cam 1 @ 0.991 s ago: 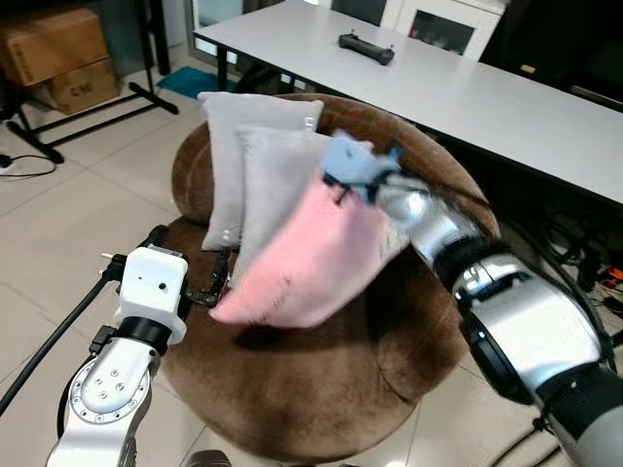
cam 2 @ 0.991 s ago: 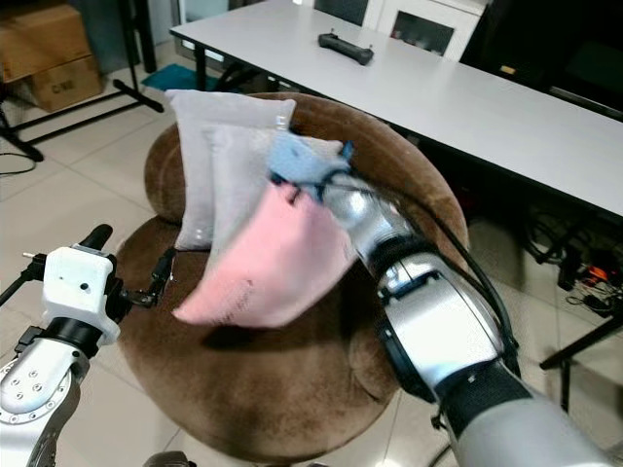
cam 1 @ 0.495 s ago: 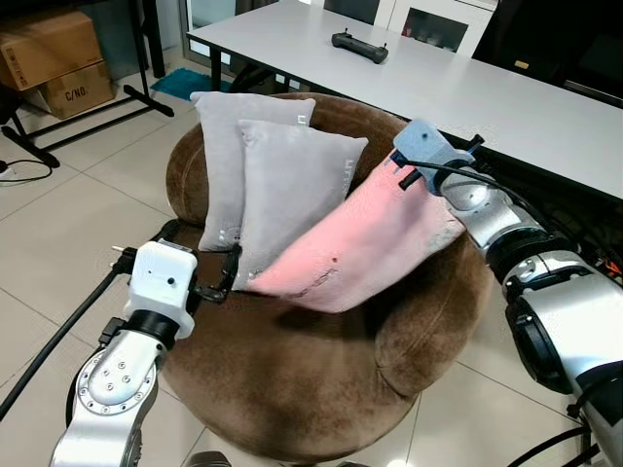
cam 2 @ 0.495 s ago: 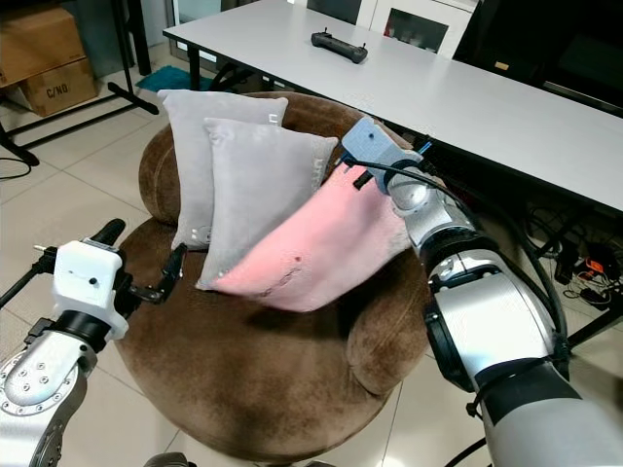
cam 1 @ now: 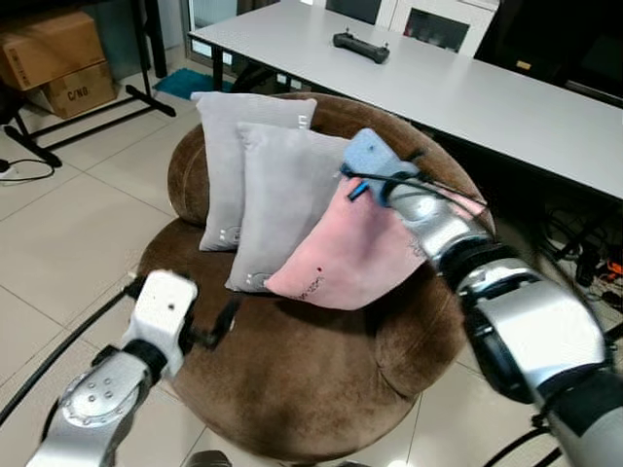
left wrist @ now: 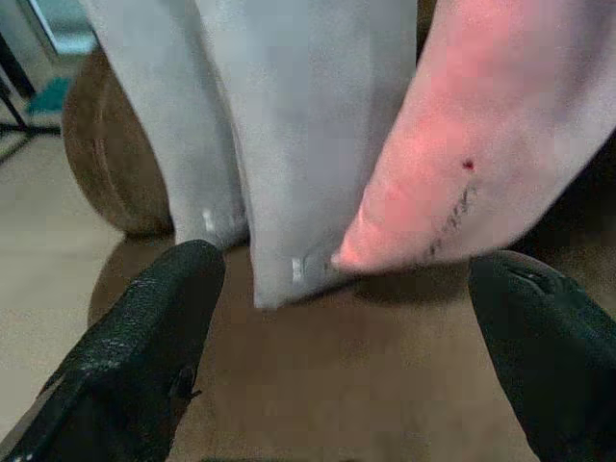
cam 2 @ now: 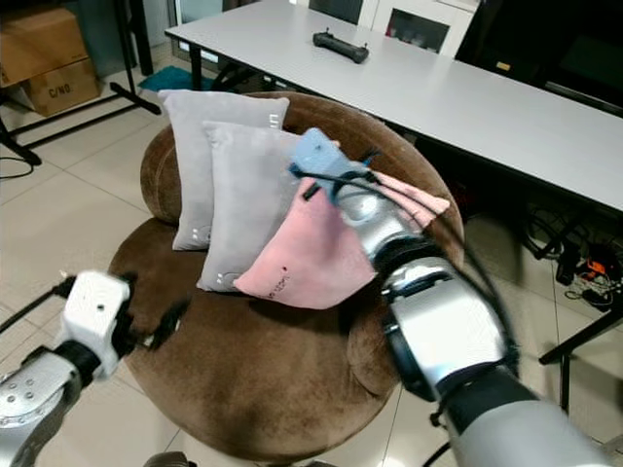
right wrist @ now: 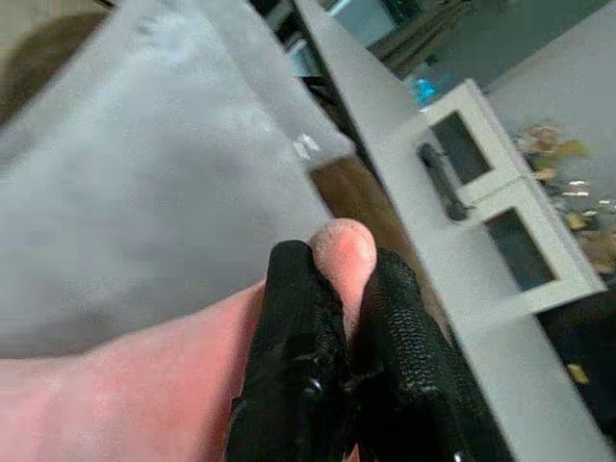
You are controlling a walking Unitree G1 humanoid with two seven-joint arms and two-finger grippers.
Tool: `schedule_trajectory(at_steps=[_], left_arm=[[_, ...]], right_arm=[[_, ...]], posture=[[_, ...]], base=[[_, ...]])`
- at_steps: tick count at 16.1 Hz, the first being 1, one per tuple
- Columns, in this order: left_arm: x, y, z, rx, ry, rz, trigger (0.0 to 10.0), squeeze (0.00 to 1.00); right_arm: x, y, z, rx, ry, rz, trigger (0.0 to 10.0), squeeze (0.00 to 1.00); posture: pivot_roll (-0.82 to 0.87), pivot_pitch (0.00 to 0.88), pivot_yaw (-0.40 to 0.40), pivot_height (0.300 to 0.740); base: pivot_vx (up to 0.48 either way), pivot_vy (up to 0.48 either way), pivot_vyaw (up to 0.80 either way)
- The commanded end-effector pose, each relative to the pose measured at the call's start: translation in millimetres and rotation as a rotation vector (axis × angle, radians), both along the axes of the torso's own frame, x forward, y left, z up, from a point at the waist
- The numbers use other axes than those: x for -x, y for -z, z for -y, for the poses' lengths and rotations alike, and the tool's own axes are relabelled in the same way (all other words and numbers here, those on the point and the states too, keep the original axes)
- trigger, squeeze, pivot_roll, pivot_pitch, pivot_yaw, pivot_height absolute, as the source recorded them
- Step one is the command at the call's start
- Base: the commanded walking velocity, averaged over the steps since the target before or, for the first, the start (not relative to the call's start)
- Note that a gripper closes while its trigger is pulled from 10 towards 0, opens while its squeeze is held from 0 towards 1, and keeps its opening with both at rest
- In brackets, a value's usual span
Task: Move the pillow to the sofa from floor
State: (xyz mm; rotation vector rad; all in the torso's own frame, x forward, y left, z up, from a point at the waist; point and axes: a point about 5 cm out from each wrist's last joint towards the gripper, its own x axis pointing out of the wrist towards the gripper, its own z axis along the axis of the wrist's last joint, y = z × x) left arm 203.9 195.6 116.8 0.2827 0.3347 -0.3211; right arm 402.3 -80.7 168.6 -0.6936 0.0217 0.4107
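A pink pillow (cam 1: 365, 253) leans on the round brown sofa chair (cam 1: 321, 379), its lower edge on the seat beside two grey pillows (cam 1: 282, 195). My right gripper (right wrist: 342, 308) is shut on the pink pillow's upper corner (right wrist: 342, 245), above the chair's backrest. Low at the chair's front left, my left gripper (left wrist: 356, 318) stands open with nothing between its fingers. It points at the seat and the pillows' lower corners.
A long white table (cam 1: 467, 88) with a black controller (cam 1: 360, 44) runs behind the chair. Cardboard boxes (cam 1: 58, 58) and a black stand (cam 1: 97, 107) are at the far left. Cables (cam 1: 584, 253) lie on the tiled floor at right.
The right gripper has hardly moved and still holds the pink pillow against the grey pillows. The left arm has dropped lower and away from the chair.
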Motion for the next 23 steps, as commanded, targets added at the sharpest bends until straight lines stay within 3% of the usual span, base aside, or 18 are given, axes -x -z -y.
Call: schedule_trajectory(at_steps=[1, 5, 8, 9, 12, 15, 18, 19, 23], left_arm=[[0.3, 1.9, -3.2, 0.004, -0.003, -0.03, 10.0, 0.75], [1.4, 2.5, -7.4, 0.006, 0.016, -0.042, 10.0, 0.76], [-0.6, -1.3, -8.7, 0.013, 0.015, 0.023, 10.0, 0.76], [-2.3, -1.3, -10.7, 0.009, 0.012, 0.035, 10.0, 0.76], [-8.7, -4.1, -13.9, -0.008, 0.013, 0.056, 10.0, 0.76], [-11.4, -7.3, -13.9, -0.014, 0.004, 0.082, 10.0, 0.76], [-11.6, -9.2, -12.3, -0.019, 0.003, 0.094, 10.0, 0.76], [-12.2, -11.0, -8.0, -0.019, 0.006, 0.103, 10.0, 0.76], [-9.2, -8.5, -1.6, -0.019, 0.006, 0.095, 10.0, 0.76]], right_arm=[[-0.5, -0.8, 0.7, -0.033, 0.007, -0.019, 10.0, 0.0], [1.3, 5.6, -3.9, -0.102, 0.022, -0.092, 10.0, 0.0], [0.8, 2.3, -7.0, -0.199, 0.02, -0.114, 10.0, 0.0], [0.2, -7.0, -13.8, -0.323, -0.014, -0.109, 10.0, 1.0], [2.8, -19.5, -31.3, -0.465, -0.119, -0.094, 10.0, 1.0], [4.0, -22.1, -35.4, -0.487, -0.11, -0.045, 10.0, 1.0], [5.7, -15.2, -40.9, -0.489, -0.095, -0.097, 10.0, 1.0], [5.8, -5.1, -34.4, -0.471, -0.032, -0.123, 10.0, 1.0], [6.4, 3.8, -17.2, -0.552, -0.011, -0.144, 10.0, 1.0]], posture=[[0.23, 0.0, -0.156, 0.74], [0.24, 0.0, -0.159, 0.74], [0.24, 0.0, -0.159, 0.74], [0.24, 0.0, -0.159, 0.74], [0.25, 0.0, -0.157, 0.74], [0.25, 0.0, -0.161, 0.74], [0.25, 0.0, -0.162, 0.74], [0.26, 0.0, -0.167, 0.74], [0.25, 0.0, -0.163, 0.74]], base=[[0.0, 0.0, 0.0], [0.0, 0.0, 0.0], [0.0, 0.0, 0.0], [0.0, 0.0, 0.0], [0.0, 0.0, 0.0], [0.0, 0.0, 0.0], [0.0, 0.0, 0.0], [0.0, 0.0, 0.0], [0.0, 0.0, 0.0]])
